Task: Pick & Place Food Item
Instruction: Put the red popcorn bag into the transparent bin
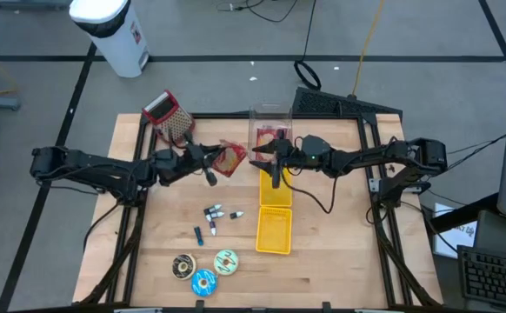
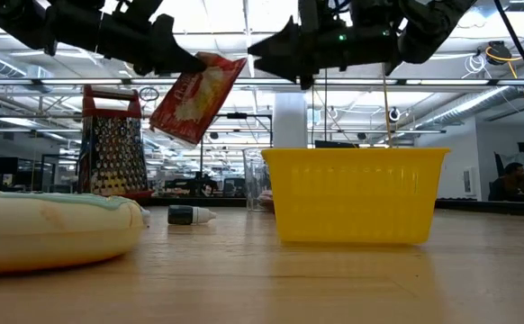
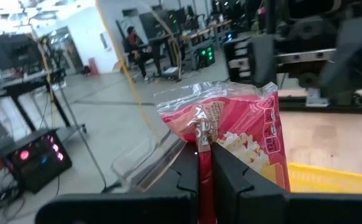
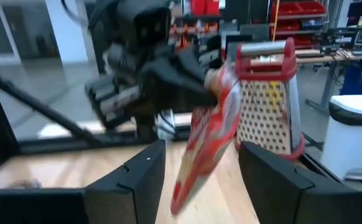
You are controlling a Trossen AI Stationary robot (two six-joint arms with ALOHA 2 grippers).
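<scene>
Handover geometry, seen from four views. The left gripper (image 1: 211, 165) has its jaws clamped on the top edge of the red snack bag (image 1: 230, 159), which hangs clear above the bench (image 1: 340, 261), its long axis tilted downward. The right gripper (image 1: 266, 159) faces it from the opposite side, jaws apart, with the bag just ahead of them and nothing between. The yellow bin (image 1: 274, 228) lies below the right gripper, nearer that arm.
</scene>
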